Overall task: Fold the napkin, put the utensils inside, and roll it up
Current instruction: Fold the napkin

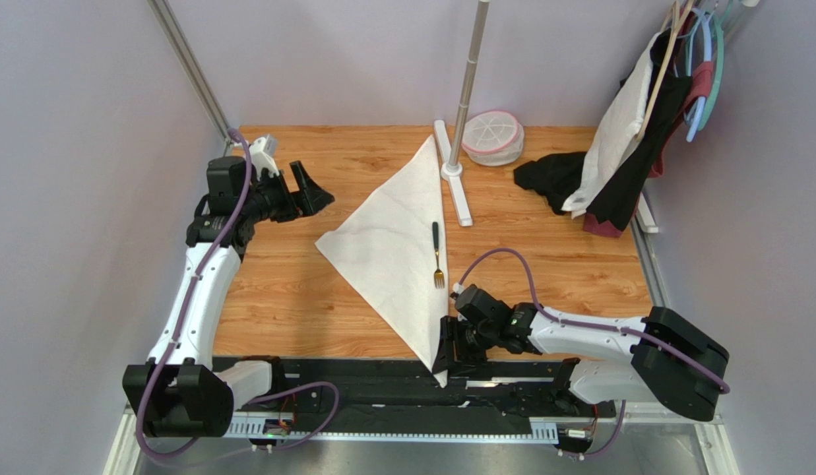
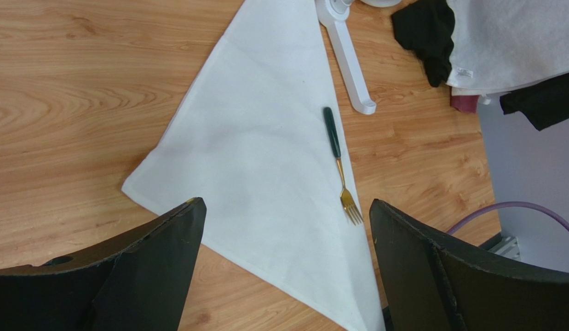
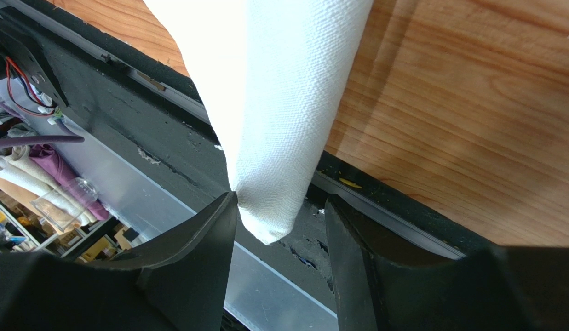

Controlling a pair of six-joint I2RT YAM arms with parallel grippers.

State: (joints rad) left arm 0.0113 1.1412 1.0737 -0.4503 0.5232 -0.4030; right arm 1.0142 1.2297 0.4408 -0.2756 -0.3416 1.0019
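My left gripper (image 2: 287, 205) hangs wide open over the table (image 1: 283, 287), at 9 o'clock from the napkin (image 1: 387, 233). The napkin lies flat as a triangle. The fork (image 1: 436, 255) lies on its 3 o'clock edge, tines pointing to 6 o'clock. My right gripper (image 3: 280, 201) has one finger on each side of the napkin's 6 o'clock tip. It does not pinch yet.

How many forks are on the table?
1. The fork lies on the napkin, along its long right edge, tines pointing to the near side. Another could hide inside the fold.
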